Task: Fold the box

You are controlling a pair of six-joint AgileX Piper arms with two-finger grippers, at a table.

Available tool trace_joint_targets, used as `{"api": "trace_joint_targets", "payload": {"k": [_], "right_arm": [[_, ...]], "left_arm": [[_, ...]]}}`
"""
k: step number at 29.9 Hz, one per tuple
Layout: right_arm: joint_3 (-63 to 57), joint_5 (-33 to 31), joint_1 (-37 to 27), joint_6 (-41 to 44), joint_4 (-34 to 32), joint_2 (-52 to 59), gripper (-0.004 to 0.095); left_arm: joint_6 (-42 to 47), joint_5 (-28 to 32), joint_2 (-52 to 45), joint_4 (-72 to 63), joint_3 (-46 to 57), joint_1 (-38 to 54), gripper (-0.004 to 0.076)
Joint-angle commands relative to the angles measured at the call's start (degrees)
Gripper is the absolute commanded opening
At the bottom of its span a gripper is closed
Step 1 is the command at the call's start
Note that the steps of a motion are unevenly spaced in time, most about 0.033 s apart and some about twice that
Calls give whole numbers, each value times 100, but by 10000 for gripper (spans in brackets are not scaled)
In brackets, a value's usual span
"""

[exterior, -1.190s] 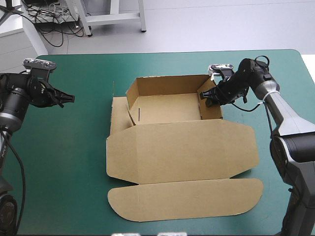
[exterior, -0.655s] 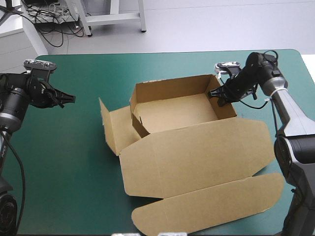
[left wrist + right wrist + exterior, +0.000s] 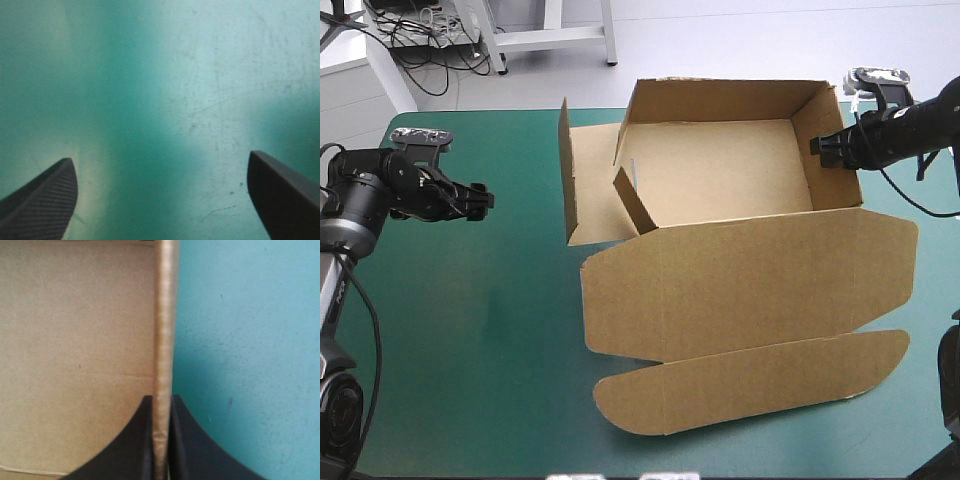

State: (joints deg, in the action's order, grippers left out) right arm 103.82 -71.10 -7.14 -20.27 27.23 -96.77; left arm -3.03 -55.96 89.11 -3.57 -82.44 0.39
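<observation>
The brown box [image 3: 720,185] is raised at its far side and tilted, with its back and side walls standing. Its lid [image 3: 750,285] and tuck flap [image 3: 750,390] slope down toward the table's front. My right gripper [image 3: 817,146] is shut on the box's right wall; in the right wrist view the wall's edge [image 3: 164,320] runs straight out from between the gripper [image 3: 161,440] and its black fingers. A loose side flap [image 3: 585,185] stands at the box's left. My left gripper [image 3: 485,200] hovers well left of the box, open, with only teal-green cover between its fingers [image 3: 45,205].
The box's back wall reaches past the table's far edge [image 3: 500,112]. Teal-green cover [image 3: 470,330] stretches from the left gripper to the table's front left.
The right gripper shut on the box's right wall, then lifted and pulled the box toward the far right. The left gripper opened and moved slightly toward the box.
</observation>
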Motion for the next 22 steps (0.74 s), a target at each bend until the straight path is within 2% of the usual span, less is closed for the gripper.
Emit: {"api": "trace_joint_targets", "payload": {"k": [1,13,22], "right_arm": [[-17,-85,-34,-72,445,372,-20],[-86,-65,-34,-295,1020,313,-21],[-86,-65,-34,-310,1140,43,-20]], "left_arm": [[113,390,-100,-731,-166,8,706],[15,465,4,-2812,-166,8,706],[-1276,-121,4,-4961,-166,8,697]]}}
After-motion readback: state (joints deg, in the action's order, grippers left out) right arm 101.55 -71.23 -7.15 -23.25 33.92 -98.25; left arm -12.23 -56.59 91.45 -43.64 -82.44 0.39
